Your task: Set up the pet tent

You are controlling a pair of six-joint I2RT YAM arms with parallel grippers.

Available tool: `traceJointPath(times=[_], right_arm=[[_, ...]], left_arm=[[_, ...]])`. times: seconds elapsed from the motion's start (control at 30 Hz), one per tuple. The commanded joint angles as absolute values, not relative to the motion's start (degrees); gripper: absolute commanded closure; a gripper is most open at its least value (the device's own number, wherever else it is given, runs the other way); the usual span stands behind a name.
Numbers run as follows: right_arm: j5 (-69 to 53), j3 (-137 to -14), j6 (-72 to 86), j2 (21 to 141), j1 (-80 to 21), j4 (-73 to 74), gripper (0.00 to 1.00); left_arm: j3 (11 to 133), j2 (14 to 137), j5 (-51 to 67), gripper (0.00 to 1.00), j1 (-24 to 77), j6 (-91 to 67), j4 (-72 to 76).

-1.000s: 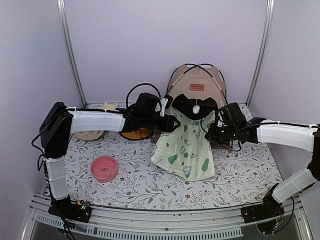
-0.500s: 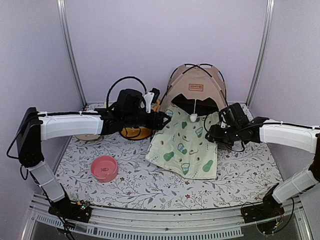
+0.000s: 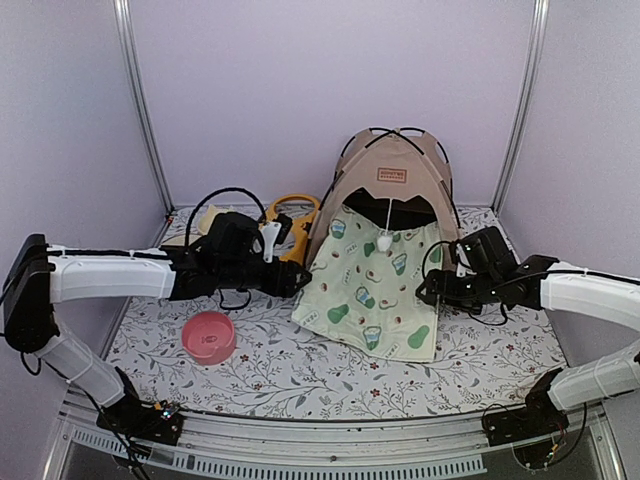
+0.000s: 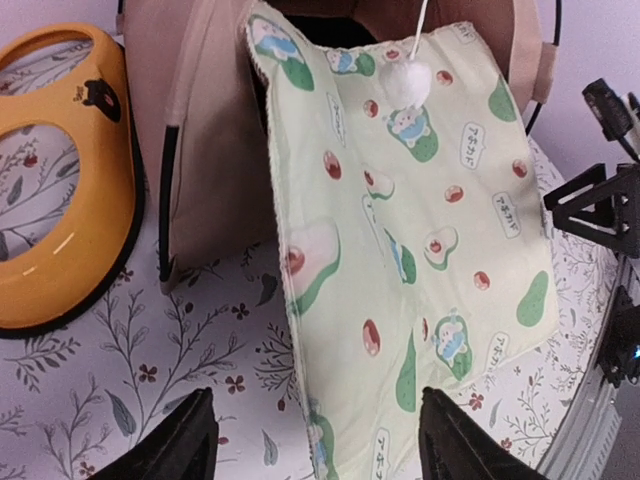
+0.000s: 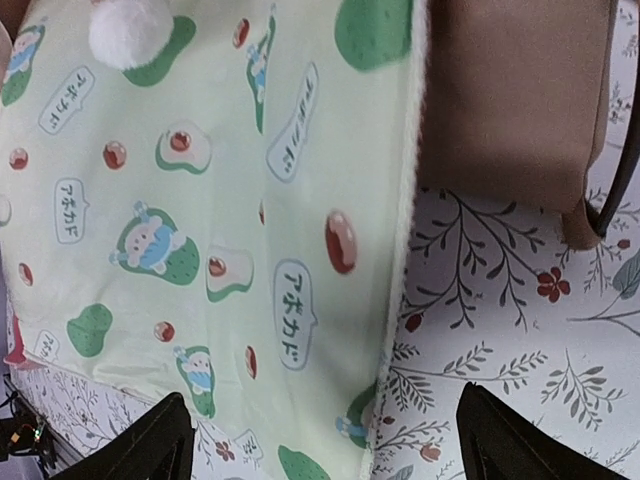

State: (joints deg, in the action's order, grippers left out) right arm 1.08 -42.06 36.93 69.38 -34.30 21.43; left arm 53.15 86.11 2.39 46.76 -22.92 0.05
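The tan pet tent stands upright at the back of the table, with black poles crossing over its top and a white pom-pom hanging in its doorway. A cream mat with green prints slopes from the doorway onto the table. My left gripper hovers open just left of the mat's near edge. In the left wrist view this left gripper spans that mat edge without touching it. My right gripper is open at the mat's right edge. In the right wrist view the right gripper holds nothing above the mat.
A yellow feeder leans beside the tent's left side, and it also shows in the left wrist view as the yellow feeder. A pink bowl sits at the front left. Metal frame posts stand at both back corners.
The right gripper opened and let go of the mat, which still slopes from the tent doorway onto the table. Both arms moved toward the front of the table, the left one well to the left.
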Motion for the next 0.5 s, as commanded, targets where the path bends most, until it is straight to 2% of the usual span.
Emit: traceJointPath(times=[0.0,0.23,0.47], right_arm=[[-3.9,-36.1,39.5,66.5,-34.0,19.3,0.07],[-5.5,-28.3,45.9,62.7,-37.7,16.0,0.1],[-4.5,-23.8,52.3,60.9,-42.4,13.8,0.12]], left_arm=[[48.6,84.0,6.2,0.32,47.7,-26.8,1.1],[45.6,84.3,8.2,0.36,49.5,-29.8,3.5],[45.6,86.9,8.9,0.44,50.6,-31.6,5.0]])
